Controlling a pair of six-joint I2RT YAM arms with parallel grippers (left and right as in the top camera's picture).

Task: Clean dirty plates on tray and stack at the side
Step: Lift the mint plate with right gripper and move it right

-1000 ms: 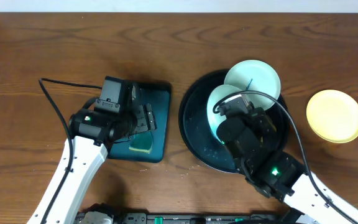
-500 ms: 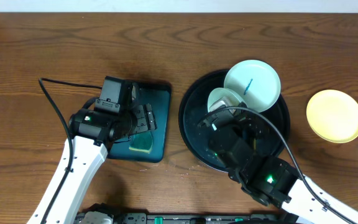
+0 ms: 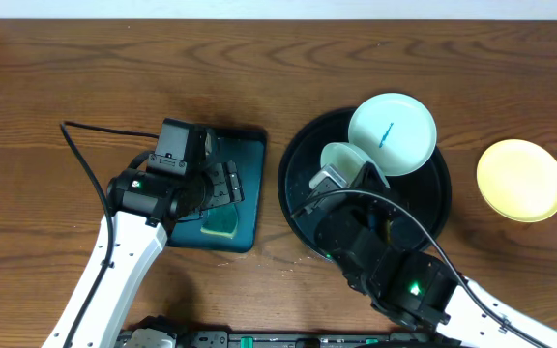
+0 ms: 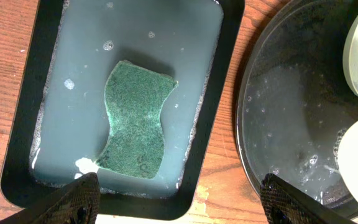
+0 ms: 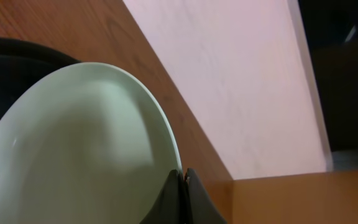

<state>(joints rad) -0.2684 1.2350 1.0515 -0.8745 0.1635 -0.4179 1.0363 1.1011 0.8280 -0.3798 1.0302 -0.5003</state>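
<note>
The round black tray holds two pale mint plates. One plate lies at its far right rim and bears a small blue smear. My right gripper is shut on the rim of the other mint plate and holds it tilted up on edge over the tray. The pale yellow plate lies on the table right of the tray. My left gripper is open and empty, hovering over the right side of the teal tray, beside the black tray.
A dark teal rectangular tray with soapy water and a green sponge stands left of the black tray. My left arm's black cable loops above the table at the left. The table's far edge meets a pale wall.
My right arm has moved a little to the left and tipped the held mint plate more upright, so less of it shows from above. The left arm has not moved.
</note>
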